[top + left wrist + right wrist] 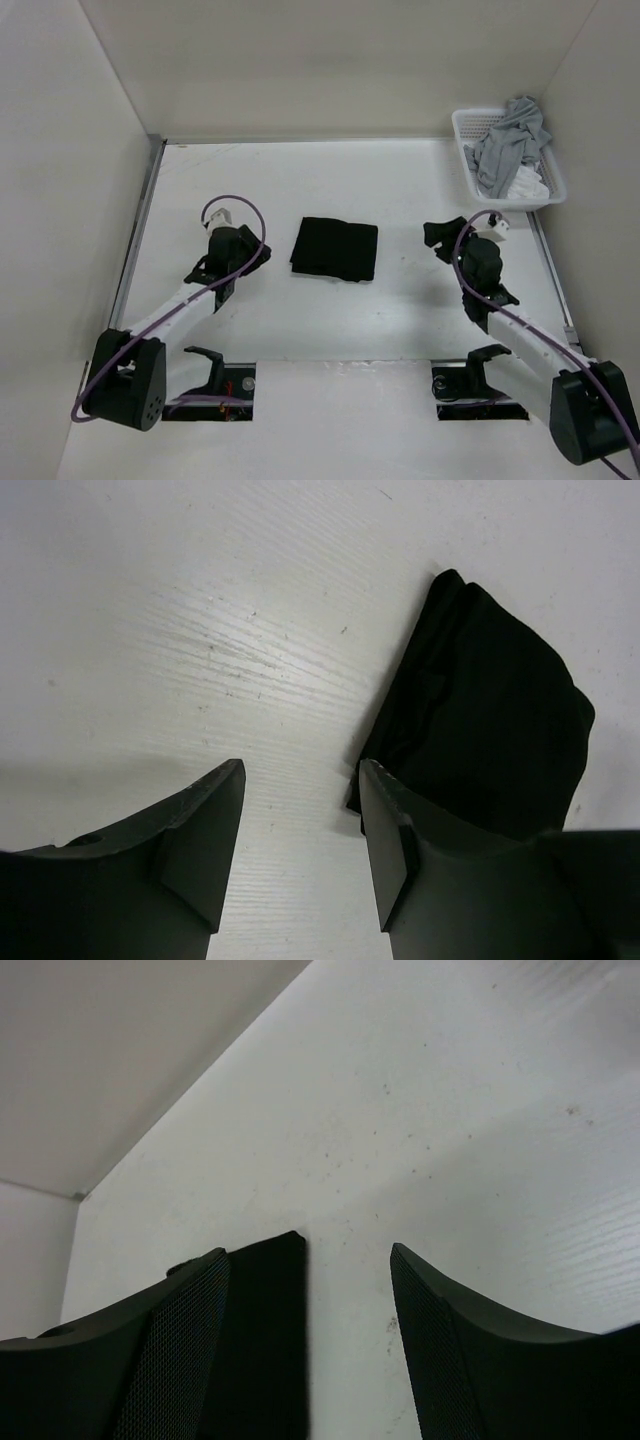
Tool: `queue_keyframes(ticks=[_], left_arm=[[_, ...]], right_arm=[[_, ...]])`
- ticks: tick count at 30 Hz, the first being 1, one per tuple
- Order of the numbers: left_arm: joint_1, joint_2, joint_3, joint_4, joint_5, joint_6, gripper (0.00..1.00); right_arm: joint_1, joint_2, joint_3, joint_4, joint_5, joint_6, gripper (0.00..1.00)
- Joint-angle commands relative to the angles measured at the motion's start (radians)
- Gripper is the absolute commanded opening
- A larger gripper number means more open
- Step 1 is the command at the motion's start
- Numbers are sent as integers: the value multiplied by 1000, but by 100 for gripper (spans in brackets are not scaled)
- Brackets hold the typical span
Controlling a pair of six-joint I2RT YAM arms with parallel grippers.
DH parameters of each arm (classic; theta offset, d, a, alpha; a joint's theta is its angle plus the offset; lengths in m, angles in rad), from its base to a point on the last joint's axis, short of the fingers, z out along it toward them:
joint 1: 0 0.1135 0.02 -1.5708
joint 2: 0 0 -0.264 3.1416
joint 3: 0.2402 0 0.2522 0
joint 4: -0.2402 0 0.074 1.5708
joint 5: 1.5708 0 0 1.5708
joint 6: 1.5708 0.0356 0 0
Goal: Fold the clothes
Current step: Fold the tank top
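1. White table (pixel 400 330), walled on three sides, carries the clothes (pixel 335 249) at its middle. The black garment lies as a compact, flat rectangle, so the fold looks essentially finished.
2. Left of the clothes, the left gripper (pixel 302 770) hovers with its jaws spread and nothing between them. The cloth's nearest corner lies near one finger, ungripped.
3. Right of the clothes, well apart, the right gripper (pixel 348 1245) is likewise spread wide and empty over bare table.
4. Both standing clear probably lets the folded cloth lie undisturbed.
5. Beyond the clothes to the far right, a basket (pixel 458 125) holds a grey garment (pixel 505 145) and a white one (pixel 528 183), set aside from this job.
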State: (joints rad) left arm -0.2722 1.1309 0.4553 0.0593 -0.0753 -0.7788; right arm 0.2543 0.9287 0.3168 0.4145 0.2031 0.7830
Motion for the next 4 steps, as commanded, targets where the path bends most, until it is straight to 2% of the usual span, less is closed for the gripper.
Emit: queue_keyframes(ticks=[1, 4], left_arm=[[-8, 7, 55, 62, 6, 41, 47], [-8, 26, 65, 60, 6, 53, 50]], right_arm=[[-3, 21, 7, 60, 9, 4, 70], [-3, 33, 11, 63, 5, 2, 70]])
